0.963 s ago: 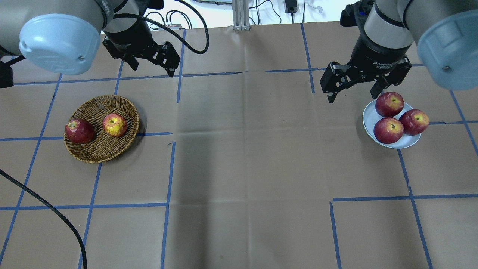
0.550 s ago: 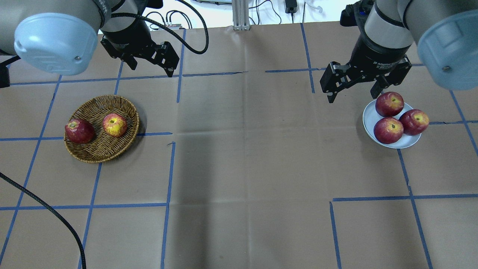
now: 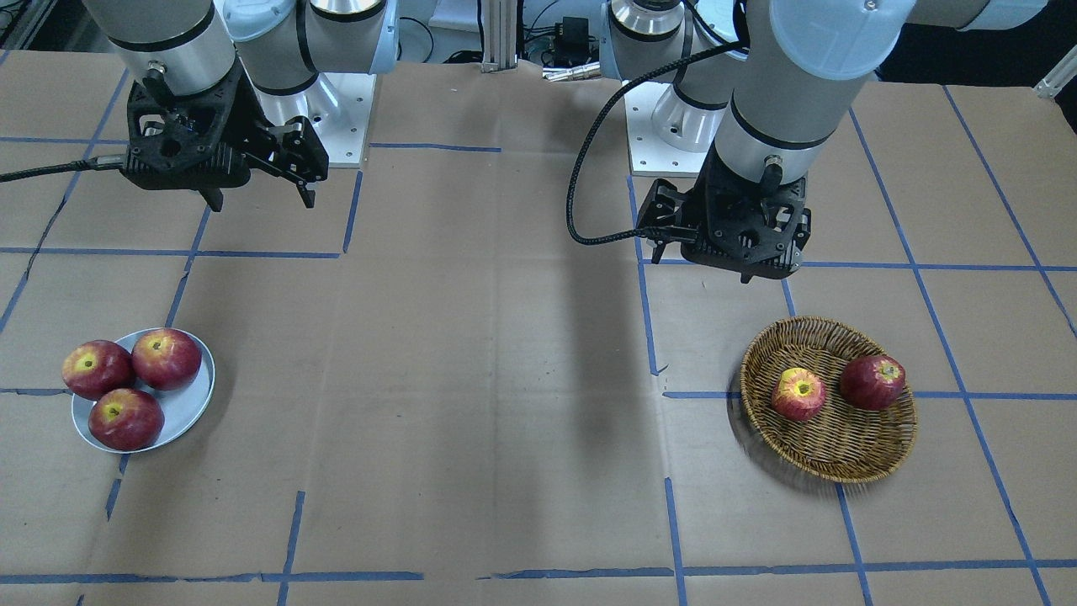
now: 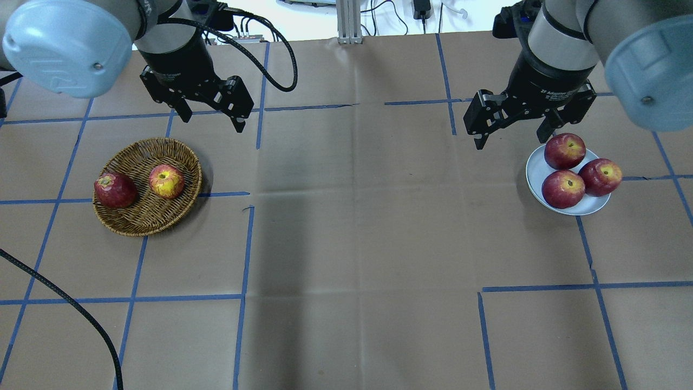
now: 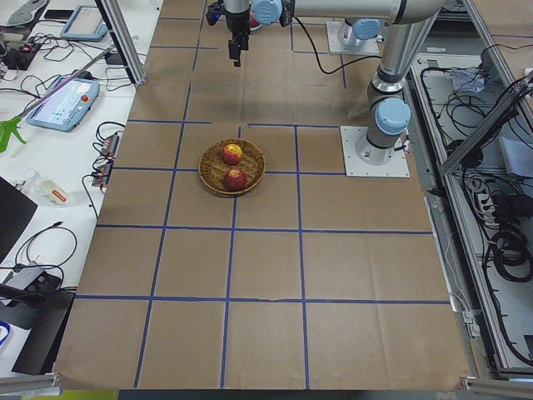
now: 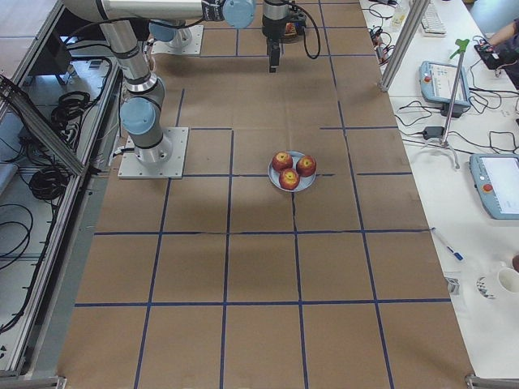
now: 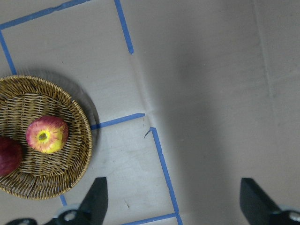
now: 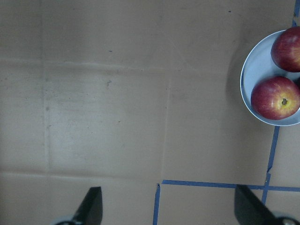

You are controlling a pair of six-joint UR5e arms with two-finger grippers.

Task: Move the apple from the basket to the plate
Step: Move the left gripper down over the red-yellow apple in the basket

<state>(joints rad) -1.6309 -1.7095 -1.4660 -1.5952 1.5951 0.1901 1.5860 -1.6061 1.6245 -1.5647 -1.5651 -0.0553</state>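
Note:
The apple [image 4: 166, 181], light red with a yellow patch, lies in the wicker basket [image 4: 142, 221] on the left, beside a darker red apple [image 4: 115, 190]. It also shows in the left wrist view [image 7: 47, 135] and the front view [image 3: 798, 394]. My left gripper [image 4: 212, 120] is open and empty, raised beyond the basket's far right side. The pale plate [image 4: 536, 168] on the right holds three dark red apples. My right gripper [image 4: 511, 141] is open and empty, raised just beyond the plate's far left edge.
The three apples [image 4: 563, 188] fill most of the plate [image 8: 251, 89]. A black cable [image 4: 81, 314] trails over the near left of the table. An aluminium post [image 4: 349, 21] stands at the far edge. Blue tape lines cross the brown paper.
My left gripper has moved a little nearer and leftward, toward the basket, still open. The right arm, apples, basket and plate have not moved.

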